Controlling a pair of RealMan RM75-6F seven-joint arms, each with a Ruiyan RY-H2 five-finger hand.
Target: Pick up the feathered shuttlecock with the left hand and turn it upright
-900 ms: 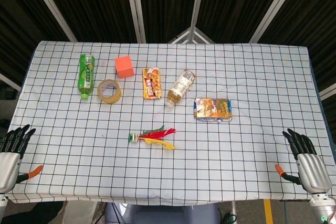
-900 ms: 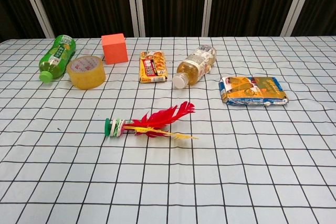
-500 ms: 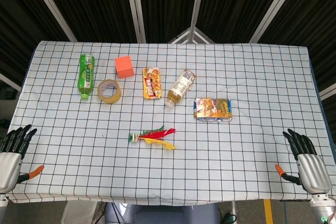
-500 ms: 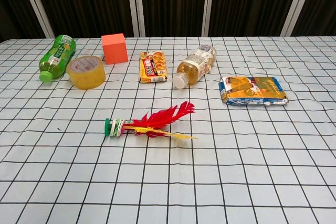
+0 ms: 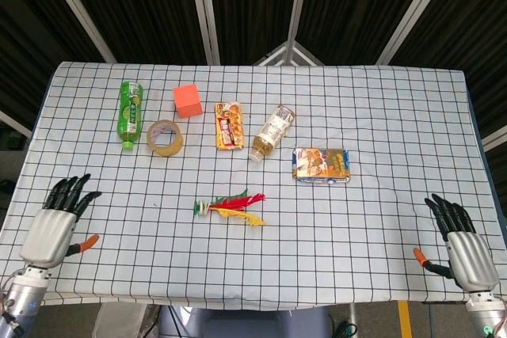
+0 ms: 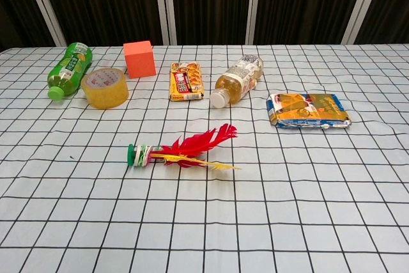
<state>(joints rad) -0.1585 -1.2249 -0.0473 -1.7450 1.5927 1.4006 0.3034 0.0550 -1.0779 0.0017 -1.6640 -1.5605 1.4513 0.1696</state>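
The feathered shuttlecock (image 5: 230,206) (image 6: 182,152) lies on its side mid-table, its green and white base pointing left and its red and yellow feathers pointing right. My left hand (image 5: 55,223) hovers over the front left part of the table, fingers spread and holding nothing, well to the left of the shuttlecock. My right hand (image 5: 459,244) sits at the front right edge, fingers apart and empty. The chest view shows neither hand.
Along the back lie a green bottle (image 5: 130,112), a tape roll (image 5: 165,138), an orange cube (image 5: 188,100), a snack pack (image 5: 229,125), an amber bottle (image 5: 272,132) and a blue-orange packet (image 5: 322,165). The checked tablecloth (image 5: 356,219) covers the table.
My left hand has moved right and forward over the table, toward the shuttlecock. The right hand and the objects have stayed put.
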